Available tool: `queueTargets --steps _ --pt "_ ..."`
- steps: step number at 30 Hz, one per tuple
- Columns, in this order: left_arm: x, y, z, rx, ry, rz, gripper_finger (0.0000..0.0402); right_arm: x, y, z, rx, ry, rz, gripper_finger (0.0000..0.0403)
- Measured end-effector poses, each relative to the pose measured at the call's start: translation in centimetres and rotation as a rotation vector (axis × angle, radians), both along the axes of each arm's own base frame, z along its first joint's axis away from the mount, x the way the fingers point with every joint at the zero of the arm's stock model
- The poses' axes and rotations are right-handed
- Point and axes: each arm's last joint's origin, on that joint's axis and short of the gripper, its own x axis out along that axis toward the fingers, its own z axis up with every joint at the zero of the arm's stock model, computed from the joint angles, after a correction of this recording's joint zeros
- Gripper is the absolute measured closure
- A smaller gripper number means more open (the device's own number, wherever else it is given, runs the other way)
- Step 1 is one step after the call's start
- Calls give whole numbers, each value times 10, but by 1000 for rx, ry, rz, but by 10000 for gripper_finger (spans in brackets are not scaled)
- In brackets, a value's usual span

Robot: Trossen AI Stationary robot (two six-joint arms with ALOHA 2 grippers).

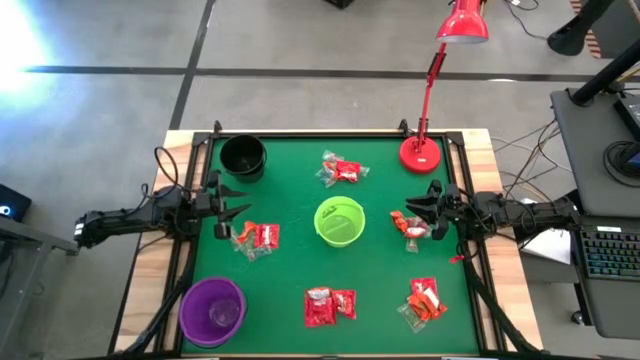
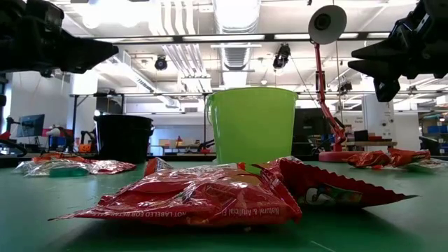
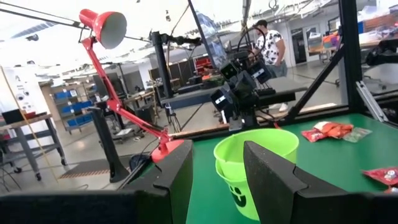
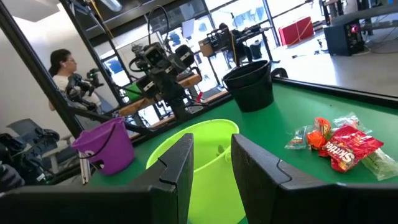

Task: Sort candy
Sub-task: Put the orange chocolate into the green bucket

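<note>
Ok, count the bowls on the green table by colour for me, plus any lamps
Black bowl: 1
Lime-green bowl: 1
Purple bowl: 1
Red desk lamp: 1
Total: 4

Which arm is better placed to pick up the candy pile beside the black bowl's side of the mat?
Left. The left gripper, open, hovers right by that candy pile; the right gripper sits across the green bowl.
</note>
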Motion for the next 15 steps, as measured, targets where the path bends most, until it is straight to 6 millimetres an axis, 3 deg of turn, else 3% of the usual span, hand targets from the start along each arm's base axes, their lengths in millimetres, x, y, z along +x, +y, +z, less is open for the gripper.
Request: queueTargets --steps 7,15 --pt "-1 0 5 2 -52 1 276 0 0 0 1 -4 0 303" --pt "-1 0 5 -132 -70 -25 276 0 0 1 1 -6 1 303"
